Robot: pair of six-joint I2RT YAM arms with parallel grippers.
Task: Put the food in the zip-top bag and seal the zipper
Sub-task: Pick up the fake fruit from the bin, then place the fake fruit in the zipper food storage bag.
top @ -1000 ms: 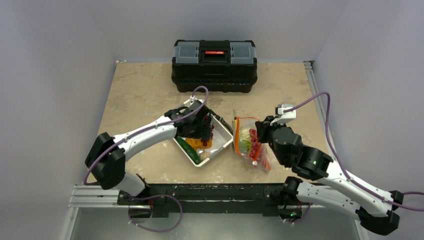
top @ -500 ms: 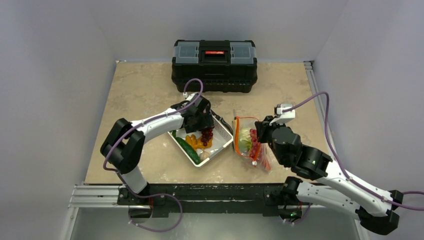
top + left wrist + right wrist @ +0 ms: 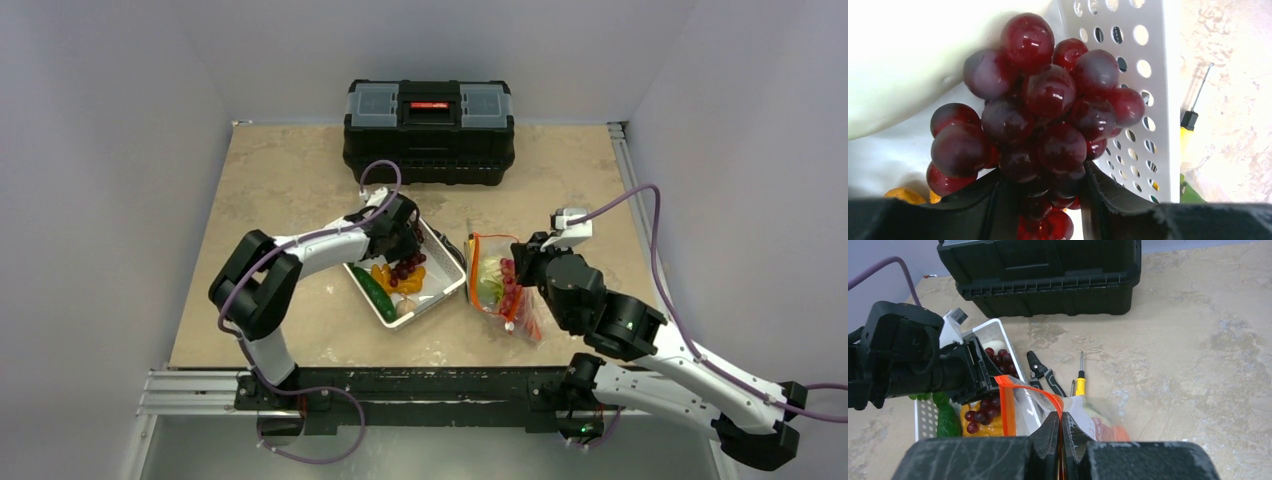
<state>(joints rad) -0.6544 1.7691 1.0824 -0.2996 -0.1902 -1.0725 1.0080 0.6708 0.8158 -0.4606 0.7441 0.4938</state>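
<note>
Grapes (image 3: 1043, 120): dark red bunch in the basket (image 3: 1153, 100), close against its slotted wall. Look light, glossy and probably slick. Likely a knobbly cluster that swings or rolls in a loose pinch. Best taken across the thick of the bunch, not by a single berry. Left gripper (image 3: 1042, 187): astride the middle, fingers narrowed, pads touching grapes on both sides. Looks like a hold, though cannot tell how firm, nor whether lifted off the basket floor.

Bag (image 3: 1033, 407): just right of the basket, mouth turned toward it, zipper (image 3: 1007, 410) framing the opening. Thin, crinkly, floppy; probably sags shut if let go. Right gripper (image 3: 1060, 425): pinched tight on the mouth edge, keeping it up and open. Some food (image 3: 497, 282) already inside.

Short path, by judgement: up over the basket rim, then across into the mouth. Narrow opening, so easy to snag the zipper or push the film closed. Between basket and bag, just beyond the mouth: shears (image 3: 1045, 375) and screwdriver (image 3: 1080, 372), flat on the table (image 3: 1198, 340). Toolbox (image 3: 1048, 275) well back. Open room beyond the bag and to the right.
</note>
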